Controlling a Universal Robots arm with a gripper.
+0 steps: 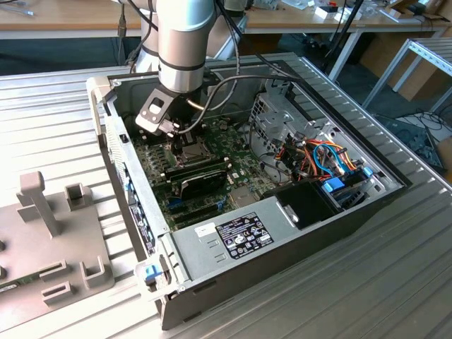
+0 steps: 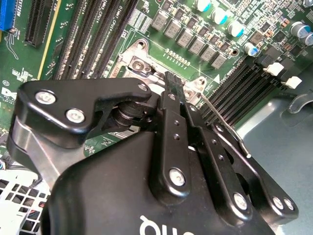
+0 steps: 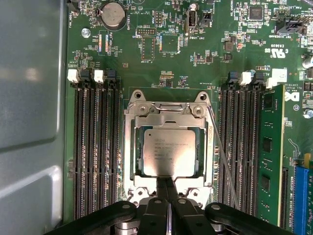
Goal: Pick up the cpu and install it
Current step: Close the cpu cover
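One cpu [image 3: 168,152] sits inside the socket frame [image 3: 130,147]; you'll see your pincer [image 3: 167,184] clenched empty, just beside the chip's edge.

Cpu [image 3: 170,152] in socket frame [image 3: 168,110] on motherboard [image 3: 195,58]; memory slots [image 3: 95,147] flank both sides; gripper [image 3: 167,185] at cpu's edge.

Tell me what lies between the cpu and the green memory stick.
First wrist view: beside the cpu, the socket frame, a thin lever, then empty black slots.

A case [image 1: 296,251] on the tabletop [image 1: 395,282] holds a motherboard [image 3: 166,63], power supply [image 1: 212,244] and cables [image 1: 321,159]; outside the case, a grey fixture [image 1: 56,240], perhaps a jig.
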